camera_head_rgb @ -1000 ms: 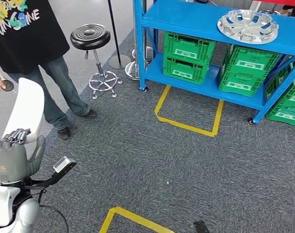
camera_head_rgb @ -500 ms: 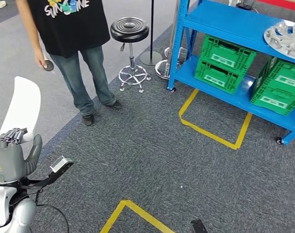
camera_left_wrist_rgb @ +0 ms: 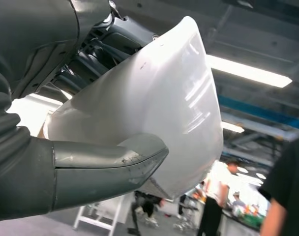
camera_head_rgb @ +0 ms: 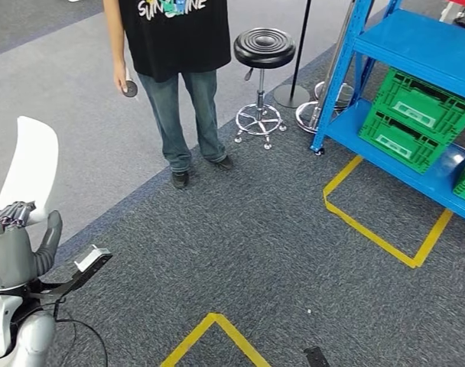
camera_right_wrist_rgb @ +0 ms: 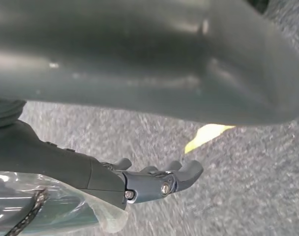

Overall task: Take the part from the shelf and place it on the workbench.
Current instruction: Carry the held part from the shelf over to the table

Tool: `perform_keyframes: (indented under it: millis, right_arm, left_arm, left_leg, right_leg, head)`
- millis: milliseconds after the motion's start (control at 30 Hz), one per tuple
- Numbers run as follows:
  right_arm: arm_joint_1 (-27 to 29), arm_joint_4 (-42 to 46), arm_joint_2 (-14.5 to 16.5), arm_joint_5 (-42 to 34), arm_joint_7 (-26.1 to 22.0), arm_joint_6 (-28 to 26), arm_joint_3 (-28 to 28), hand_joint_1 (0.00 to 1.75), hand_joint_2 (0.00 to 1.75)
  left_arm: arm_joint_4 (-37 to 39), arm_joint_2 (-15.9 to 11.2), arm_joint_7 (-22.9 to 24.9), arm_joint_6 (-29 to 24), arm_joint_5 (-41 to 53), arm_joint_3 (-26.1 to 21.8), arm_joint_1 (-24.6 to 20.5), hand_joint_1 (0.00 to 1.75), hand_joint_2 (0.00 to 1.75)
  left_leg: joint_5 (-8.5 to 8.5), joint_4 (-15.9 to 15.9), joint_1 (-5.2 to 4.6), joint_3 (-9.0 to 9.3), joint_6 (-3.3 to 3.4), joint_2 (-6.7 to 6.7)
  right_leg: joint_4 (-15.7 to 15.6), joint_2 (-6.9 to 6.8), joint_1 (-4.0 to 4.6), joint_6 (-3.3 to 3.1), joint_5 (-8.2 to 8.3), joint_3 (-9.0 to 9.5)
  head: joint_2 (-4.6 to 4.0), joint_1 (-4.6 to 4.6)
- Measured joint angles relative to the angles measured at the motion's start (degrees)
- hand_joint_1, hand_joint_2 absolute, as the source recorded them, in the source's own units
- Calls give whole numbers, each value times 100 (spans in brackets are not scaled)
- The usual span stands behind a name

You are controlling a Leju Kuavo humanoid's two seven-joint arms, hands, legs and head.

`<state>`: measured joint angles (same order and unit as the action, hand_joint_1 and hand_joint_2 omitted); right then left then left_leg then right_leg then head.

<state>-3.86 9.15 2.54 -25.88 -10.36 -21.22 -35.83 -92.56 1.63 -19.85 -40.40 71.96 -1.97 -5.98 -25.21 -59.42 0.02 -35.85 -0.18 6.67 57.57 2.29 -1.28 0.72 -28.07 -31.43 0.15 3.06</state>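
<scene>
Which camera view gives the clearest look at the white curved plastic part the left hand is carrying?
The left wrist view: the white curved plastic part spans the picture close up, gripped by the left hand. The head view catches it small at the edge, above the fingers. The right wrist view faces grey carpet.

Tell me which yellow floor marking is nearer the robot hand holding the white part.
The yellow corner at the bottom, not the outline beside the blue shelf.

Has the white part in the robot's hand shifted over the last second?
No. The white part keeps its place above the left hand; only the camera turned.
</scene>
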Motion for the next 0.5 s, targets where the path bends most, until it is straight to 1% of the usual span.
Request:
perform_keyframes:
  millis: [33,67,100,133,167,200,233,267,300,333,367,400,433,467,500]
  right_arm:
    - [3,1,3,1,-1,2,-4,0,0]
    - [6,1,6,1,-1,3,-8,0,0]
    - [11,1,8,1,-1,4,-13,0,0]
    - [18,1,9,-2,1,4,-16,0,0]
    - [21,1,9,-5,2,2,-18,0,0]
    - [21,1,9,-8,5,1,-19,0,0]
    - [17,1,9,-10,7,-2,-20,0,0]
    - [12,1,9,-11,9,-6,-22,0,0]
    - [8,1,10,-12,13,-13,-25,0,0]
    - [4,1,10,-13,20,-23,-27,0,0]
    - [1,1,11,-15,32,-33,-30,0,0]
    - [-2,1,11,-17,45,-43,-33,0,0]
    - [-7,2,11,-19,55,-48,-35,0,0]
    - [-11,3,11,-20,62,-50,-37,0,0]
    - [-14,5,12,-21,64,-54,-40,0,0]
  left_arm:
    - [-14,5,-1,-1,-3,-22,-6,175,175]
    - [-22,13,-3,-2,-5,-38,-12,175,175]
    - [-24,19,-5,-1,-6,-49,-18,175,175]
    - [-23,22,-8,1,-7,-56,-13,175,175]
    - [-23,26,-11,2,-5,-63,-5,175,175]
    - [-22,27,-13,2,-3,-69,0,175,175]
    - [-23,28,-14,3,7,-75,-1,175,175]
    - [-23,29,-14,3,24,-79,-7,175,175]
    - [-24,33,-8,3,42,-80,-20,175,175]
    - [-25,40,1,3,67,-80,-35,175,175]
    - [-25,48,15,3,86,-79,-49,175,175]
    - [-24,54,32,3,101,-79,-57,175,175]
    - [-24,58,46,3,115,-80,-61,175,175]
    - [-25,62,59,3,132,-81,-60,175,175]
    - [-26,67,73,1,149,-82,-71,175,175]
  left_leg:
    - [-130,-223,-8,-101,-25,-189]
    - [-307,-567,-10,-259,-49,-405]
    - [-490,-976,-1,-455,-72,-536]
    - [-616,-1326,11,-626,-91,-595]
    - [-644,-1513,22,-718,-102,-617]
    - [-565,-1475,31,-696,-105,-632]
    - [-389,-1195,33,-548,-98,-671]
    - [-186,-778,26,-322,-78,-764]
    - [-55,-372,-9,-106,-45,-912]
    - [25,-67,-38,52,-4,-1025]
    - [37,87,-67,124,35,-1094]
    - [13,123,-93,127,71,-1092]
    - [24,135,-92,118,105,-1009]
    - [36,159,-84,127,137,-938]
    - [50,184,-69,139,174,-867]
  right_leg:
    - [-23,-82,-5,-33,6,18]
    - [-29,-165,5,-56,2,31]
    - [-29,-253,13,-72,-7,36]
    - [-28,-342,17,-76,-16,39]
    - [-27,-431,20,-78,-27,44]
    - [-26,-514,21,-74,-39,53]
    - [-25,-592,22,-67,-53,70]
    - [-26,-667,24,-54,-72,94]
    - [-23,-734,38,-31,-94,115]
    - [-20,-795,52,-5,-115,134]
    - [-21,-857,66,21,-132,148]
    - [-27,-918,78,48,-143,160]
    - [-40,-985,78,76,-151,183]
    - [-33,-977,70,107,-180,192]
    - [50,-862,63,132,-251,164]
  head:
    - [0,-16]
    - [0,-30]
    - [0,-44]
    - [0,-45]
    - [0,-44]
    - [0,-45]
    - [0,-45]
    - [0,-45]
    - [0,-47]
    - [0,-45]
    - [0,-43]
    - [0,-42]
    - [0,-40]
    - [0,-38]
    - [0,-35]
